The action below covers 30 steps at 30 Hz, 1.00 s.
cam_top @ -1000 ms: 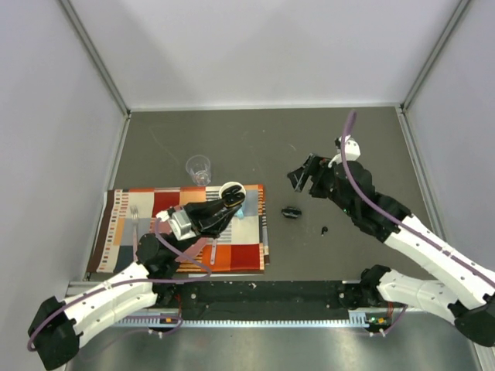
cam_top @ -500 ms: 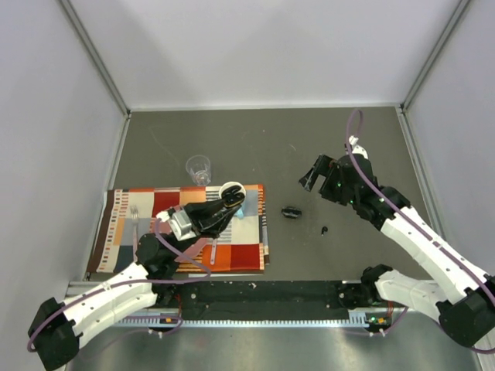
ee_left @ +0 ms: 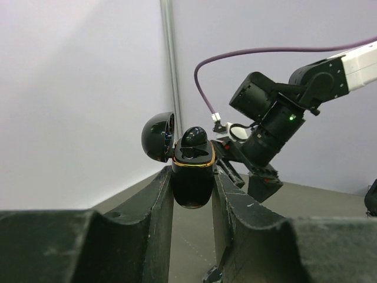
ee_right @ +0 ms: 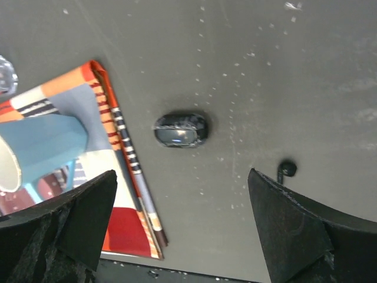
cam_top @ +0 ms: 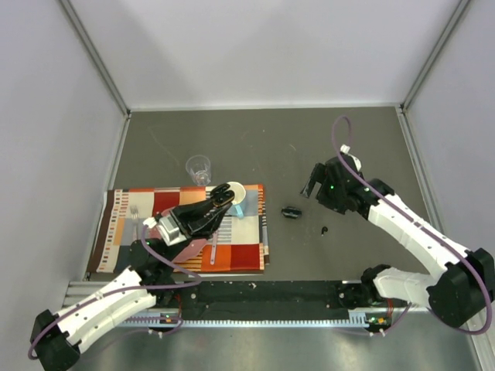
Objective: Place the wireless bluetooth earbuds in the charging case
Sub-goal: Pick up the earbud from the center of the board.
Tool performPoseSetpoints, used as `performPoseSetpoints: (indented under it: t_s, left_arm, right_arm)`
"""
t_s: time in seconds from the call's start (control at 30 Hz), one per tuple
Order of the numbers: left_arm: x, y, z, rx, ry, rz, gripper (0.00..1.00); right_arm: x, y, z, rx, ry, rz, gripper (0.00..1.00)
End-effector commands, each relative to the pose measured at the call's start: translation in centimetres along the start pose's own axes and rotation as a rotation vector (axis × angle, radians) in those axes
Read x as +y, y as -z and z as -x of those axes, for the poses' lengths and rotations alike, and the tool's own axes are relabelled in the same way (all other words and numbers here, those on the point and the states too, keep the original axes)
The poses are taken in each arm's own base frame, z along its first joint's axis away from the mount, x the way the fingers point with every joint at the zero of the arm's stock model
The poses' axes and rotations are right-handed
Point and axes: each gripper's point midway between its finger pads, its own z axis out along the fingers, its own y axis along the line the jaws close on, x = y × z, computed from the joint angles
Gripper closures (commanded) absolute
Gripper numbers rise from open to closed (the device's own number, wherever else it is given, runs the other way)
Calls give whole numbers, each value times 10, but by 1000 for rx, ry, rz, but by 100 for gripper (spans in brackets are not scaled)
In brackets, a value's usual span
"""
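Observation:
My left gripper is shut on a glossy black charging case, held up off the table with its lid swung open. One black earbud sits in the case's top. From above, the left gripper hangs over the placemat beside the mug. A loose earbud lies on the grey table, seen as a small black bud by my right finger. My right gripper hovers open above the table with nothing in it.
A second black oval case lies shut on the table. A striped placemat carries a white mug with a blue outside and a fork. A clear glass stands behind the mat.
My right arm has swung its open gripper a little to the right and turned it down over the table. My left arm has shifted slightly left, keeping hold of the case.

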Motion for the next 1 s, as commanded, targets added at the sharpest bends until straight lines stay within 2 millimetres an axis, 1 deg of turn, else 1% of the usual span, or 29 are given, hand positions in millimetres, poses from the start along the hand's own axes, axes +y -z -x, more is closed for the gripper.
performPoseSetpoints:
  t_s: [0.0, 0.03, 0.07, 0.1, 0.13, 0.17, 0.2, 0.27, 0.43, 0.6, 0.67, 0.73, 0.77, 0.8, 0.97]
  left_arm:
    - [7, 0, 0, 15, -31, 35, 100]
    - [7, 0, -1, 18, -29, 35, 100]
    - [7, 0, -2, 19, -26, 34, 100]
    - [7, 0, -2, 21, -24, 32, 100]
    - [7, 0, -2, 21, -20, 35, 100]
    - [7, 1, -4, 25, -19, 35, 100]
    - [7, 1, -5, 25, -17, 35, 100]
    - [7, 2, -5, 25, -19, 37, 100]
    - [9, 4, -5, 22, -26, 46, 100]
    - [11, 7, -3, 19, -29, 60, 100]
    - [12, 9, -3, 19, -28, 69, 100]
    - [14, 10, -3, 20, -30, 81, 100]
    - [14, 11, -4, 21, -28, 81, 100]
    - [14, 12, -3, 18, -28, 83, 100]
    - [16, 13, -3, 18, -30, 97, 100]
  right_arm:
    - [-26, 6, -1, -6, 41, -104, 11]
    - [-29, 8, -2, -7, 44, -115, 15]
    - [-37, 8, -6, 3, 46, -147, 17]
    - [-42, 8, -6, -13, 42, -172, 23]
    - [-50, 6, -11, -8, 24, -193, 25]
    - [-54, 6, -12, -16, 11, -203, 27]
    - [-56, 6, -12, -25, -3, -212, 33]
    - [-62, 4, -15, -33, -45, -234, 37]
    - [-74, -5, -26, -36, -182, -284, 30]
    - [-79, -19, -33, -2, -169, -332, 30]
    - [-81, -23, -36, 16, -165, -348, 34]
    - [-83, -27, -40, 34, -168, -363, 44]
    - [-84, -28, -41, 38, -168, -369, 47]
    - [-86, -29, -42, 41, -170, -382, 49]
    - [-88, -35, -46, 61, -164, -402, 49]
